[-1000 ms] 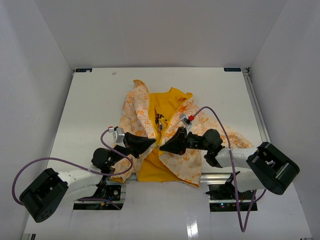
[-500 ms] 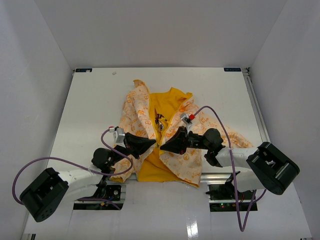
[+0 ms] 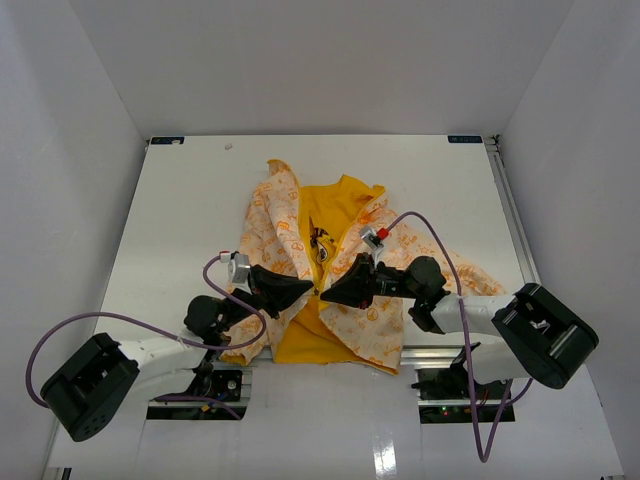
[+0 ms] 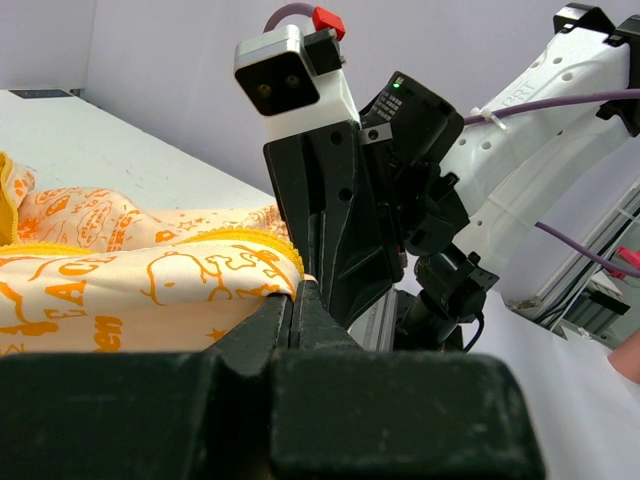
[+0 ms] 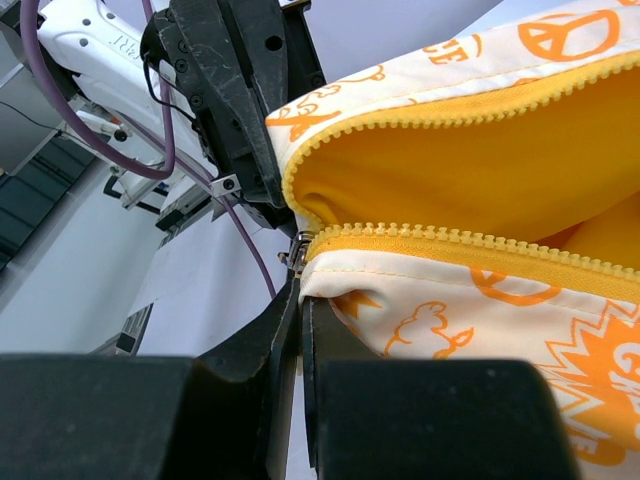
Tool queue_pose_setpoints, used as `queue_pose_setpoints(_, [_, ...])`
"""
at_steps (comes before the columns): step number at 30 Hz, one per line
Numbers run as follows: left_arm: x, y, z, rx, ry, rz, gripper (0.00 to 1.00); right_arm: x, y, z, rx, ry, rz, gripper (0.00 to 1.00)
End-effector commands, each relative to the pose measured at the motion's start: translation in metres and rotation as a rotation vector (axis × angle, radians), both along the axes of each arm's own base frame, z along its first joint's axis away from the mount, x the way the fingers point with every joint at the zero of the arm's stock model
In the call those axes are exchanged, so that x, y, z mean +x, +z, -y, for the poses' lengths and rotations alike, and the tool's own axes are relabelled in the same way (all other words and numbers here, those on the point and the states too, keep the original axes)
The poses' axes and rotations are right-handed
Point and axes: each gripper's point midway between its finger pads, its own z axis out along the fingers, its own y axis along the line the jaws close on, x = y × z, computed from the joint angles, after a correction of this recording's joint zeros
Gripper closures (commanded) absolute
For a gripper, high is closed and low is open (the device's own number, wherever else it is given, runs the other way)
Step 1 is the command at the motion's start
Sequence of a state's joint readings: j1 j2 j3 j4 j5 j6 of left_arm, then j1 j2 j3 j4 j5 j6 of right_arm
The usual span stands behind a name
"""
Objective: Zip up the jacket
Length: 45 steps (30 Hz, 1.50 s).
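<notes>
The jacket (image 3: 275,225) lies open on the white table, cream with orange print, yellow lining showing down the middle. My left gripper (image 3: 308,288) and right gripper (image 3: 326,293) meet tip to tip at its lower front edge. In the left wrist view the left gripper (image 4: 297,292) is shut on the printed hem of the jacket (image 4: 120,290). In the right wrist view the right gripper (image 5: 300,290) is shut on the other front edge of the jacket (image 5: 480,330), just below the yellow zipper (image 5: 450,240) and its metal slider (image 5: 296,250).
White walls close in the table (image 3: 180,200) on three sides. A purple cable (image 3: 430,235) arcs over the right arm, and another cable (image 3: 150,322) loops beside the left arm. The jacket's bottom hem lies near the table's front rail (image 3: 440,350).
</notes>
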<state>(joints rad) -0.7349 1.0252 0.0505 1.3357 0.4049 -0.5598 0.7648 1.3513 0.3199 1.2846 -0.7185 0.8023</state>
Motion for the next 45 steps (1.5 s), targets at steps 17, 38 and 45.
queue_pose_setpoints(17, [-0.056, 0.065, -0.031, -0.241, -0.071, 0.35, 1.0, -0.02, 0.111, 0.022, 0.426, 0.01, 0.433, 0.92])
queue_pose_setpoints(38, [-0.054, 0.059, -0.024, -0.224, -0.106, 0.303, 1.0, -0.016, 0.116, 0.028, 0.422, -0.007, 0.45, 0.92])
queue_pose_setpoints(45, [-0.053, 0.059, -0.023, -0.225, -0.114, 0.284, 1.0, -0.015, 0.118, 0.032, 0.417, -0.015, 0.462, 0.92])
